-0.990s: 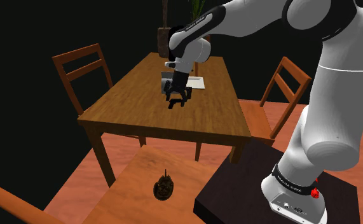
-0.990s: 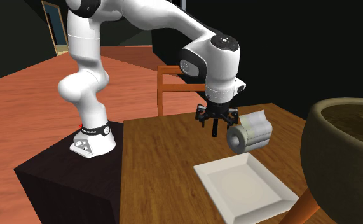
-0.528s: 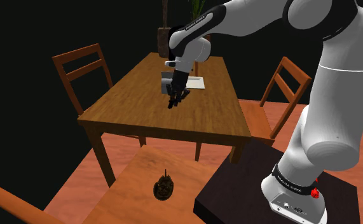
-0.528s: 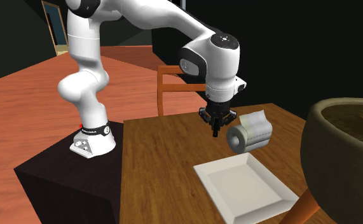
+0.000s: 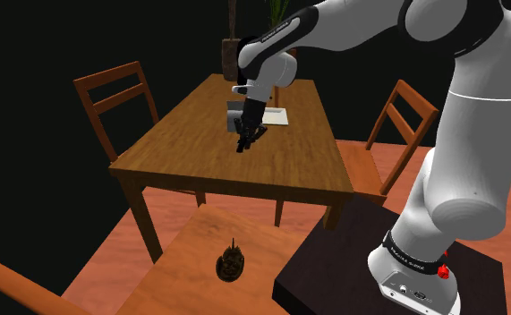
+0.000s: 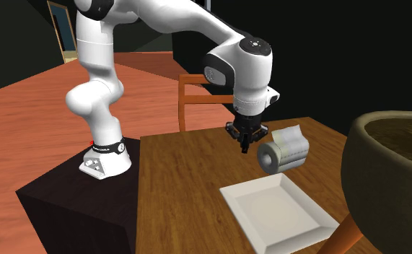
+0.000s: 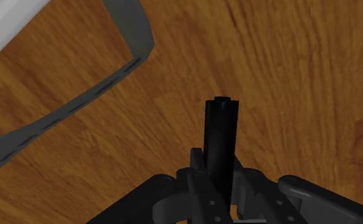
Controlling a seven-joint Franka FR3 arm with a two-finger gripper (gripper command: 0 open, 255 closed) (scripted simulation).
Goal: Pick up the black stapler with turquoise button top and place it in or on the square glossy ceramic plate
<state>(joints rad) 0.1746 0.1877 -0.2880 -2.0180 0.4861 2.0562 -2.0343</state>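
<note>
The arm reaches over the brown wooden table (image 5: 200, 157), and its tool (image 7: 217, 154) points down at the tabletop near the middle. The tool's fingers are drawn in tight, pinching a narrow black stapler (image 7: 221, 124). The stapler sticks out past the fingertips and has a small turquoise spot at its far end. In the wrist view, bare wood grain lies right behind it. I cannot tell whether its tip touches the table.

In the second exterior view the tool (image 6: 246, 144) hangs from the white wrist. A grey roll with a loose sheet (image 6: 283, 150) lies just beside it on that view's right. The white square glossy plate (image 6: 280, 209) lies flat on the table (image 6: 175, 187), nearer that camera and apart from the tool, and nothing is on it. A large olive-brown bowl (image 6: 395, 166) stands at that view's right edge.

In the shoulder view the tool (image 5: 242, 143) is over the table's middle and the plate (image 5: 277, 115) lies beyond it toward the far end. Brown wooden chairs stand at the table's left (image 5: 114, 89) and right (image 5: 405, 112) in that view. A small dark round thing (image 5: 231, 266) sits on a nearer wooden surface.
</note>
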